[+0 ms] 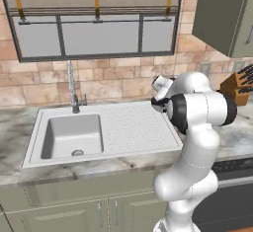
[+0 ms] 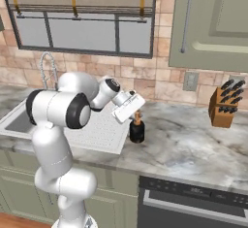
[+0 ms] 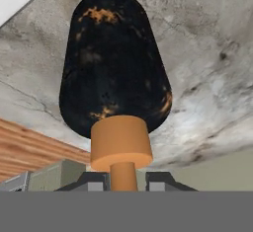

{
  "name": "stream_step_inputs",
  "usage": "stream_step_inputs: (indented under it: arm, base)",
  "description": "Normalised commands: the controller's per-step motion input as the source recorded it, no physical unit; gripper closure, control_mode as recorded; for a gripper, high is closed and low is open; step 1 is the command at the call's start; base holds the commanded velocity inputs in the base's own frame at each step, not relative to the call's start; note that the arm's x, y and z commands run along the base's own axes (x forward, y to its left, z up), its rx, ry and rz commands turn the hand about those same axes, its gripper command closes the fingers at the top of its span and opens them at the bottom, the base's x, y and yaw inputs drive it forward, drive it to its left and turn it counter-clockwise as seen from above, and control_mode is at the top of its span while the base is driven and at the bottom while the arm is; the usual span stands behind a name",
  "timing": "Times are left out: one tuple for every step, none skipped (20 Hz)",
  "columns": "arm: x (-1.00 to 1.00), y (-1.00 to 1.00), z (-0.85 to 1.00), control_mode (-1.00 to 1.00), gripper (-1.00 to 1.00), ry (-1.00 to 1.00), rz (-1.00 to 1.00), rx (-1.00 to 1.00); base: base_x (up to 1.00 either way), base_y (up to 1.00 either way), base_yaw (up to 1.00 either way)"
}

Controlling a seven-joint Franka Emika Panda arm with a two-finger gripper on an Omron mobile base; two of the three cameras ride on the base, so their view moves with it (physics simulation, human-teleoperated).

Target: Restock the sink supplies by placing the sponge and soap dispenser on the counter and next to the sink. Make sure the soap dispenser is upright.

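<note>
Starting from the left, the sink sat set into the counter with its faucet at the back and the ribbed drainboard running off toward the right. Just past the drainboard's right edge stood the soap dispenser, upright on the marble, its black body on the slab and its orange nozzle pointing up. So that half of the job looked all but done: the bottle was on the counter, next to the sink and standing straight. What seemed left for it was only the letting go. The sponge I could not make out anywhere on the counter or by the basin, so I judged that part still to do.

The arm rose from the floor in front of the cabinets, folded at the elbow, and reached forward with its wrist bent down over the bottle. The gripper came at the dispenser from above, and in the hand view its two fingertips were clamped on the thin stem under the orange cap. Farther right a knife block stood well apart.
</note>
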Motion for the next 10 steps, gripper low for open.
stream_step_inputs:
  arm:
    - [0.27, 0.12, -0.34, -1.0, 1.0, 0.0, 0.0, -0.04]
    - [0.24, 0.15, -0.34, -1.0, 1.0, 0.0, 0.0, -0.04]
    - [0.24, 0.13, -0.31, -1.0, 1.0, 0.0, 0.0, -0.04]
    - [0.17, 0.08, -0.29, -1.0, 1.0, 0.0, 0.0, -0.03]
    - [0.16, 0.06, -0.29, -1.0, 1.0, 0.0, 0.0, -0.03]
    - [0.19, 0.03, -0.26, -1.0, 1.0, 0.0, 0.0, -0.02]
    - [0.19, 0.0, -0.26, -1.0, 1.0, 0.0, 0.0, -0.02]
    - [0.18, 0.0, -0.26, -1.0, 1.0, -0.02, 0.0, -0.02]
    - [0.07, 0.0, -0.31, -1.0, 1.0, -0.01, 0.0, -0.02]
    - [0.0, 0.0, -0.27, -1.0, 1.0, -0.03, 0.0, -0.03]
  base:
    - [0.0, 0.0, 0.0]
    - [0.0, 0.0, 0.0]
    - [0.0, 0.0, 0.0]
    - [0.0, 0.0, 0.0]
    - [0.0, 0.0, 0.0]
    - [0.0, 0.0, 0.0]
    - [0.0, 0.0, 0.0]
    - [0.0, 0.0, 0.0]
    - [0.0, 0.0, 0.0]
    - [0.0, 0.0, 0.0]
